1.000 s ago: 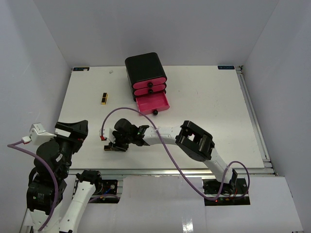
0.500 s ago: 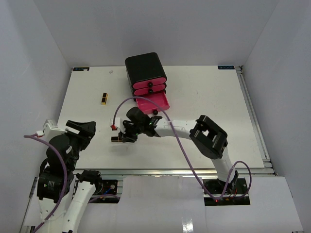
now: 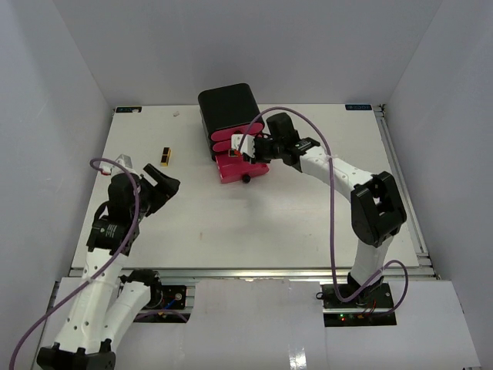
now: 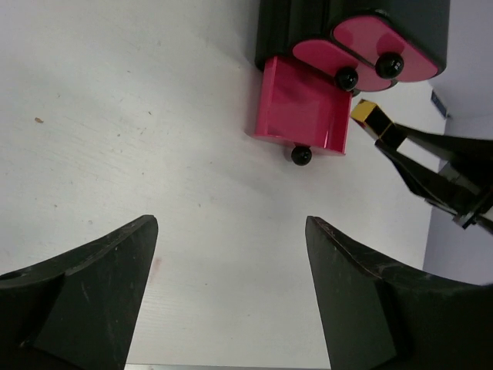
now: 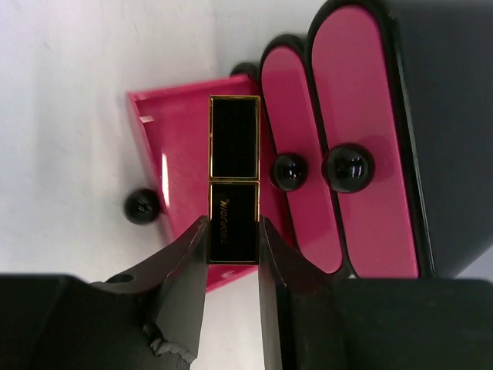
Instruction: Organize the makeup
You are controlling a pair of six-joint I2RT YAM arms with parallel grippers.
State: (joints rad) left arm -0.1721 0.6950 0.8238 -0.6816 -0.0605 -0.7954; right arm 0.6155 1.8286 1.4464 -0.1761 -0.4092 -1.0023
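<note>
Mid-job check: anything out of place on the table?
Only a black-and-gold lipstick case lying alone left of the black drawer box; the right gripper holds a second lipstick case at the open pink drawer.

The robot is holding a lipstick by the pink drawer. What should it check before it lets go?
1. Grip: ok. The right gripper has its jaws shut on the lower end of the lipstick case.
2. Bottom drawer open: ok, pulled out.
3. Room inside: ok, nothing seen in it.
4. Case right over the drawer: cannot tell. The right wrist view shows it lined up; the left wrist view shows it off to one side.
5. Left gripper clear: ok, open, away from the drawer.
6. All makeup stored: not ok; a second lipstick case lies on the table.
</note>
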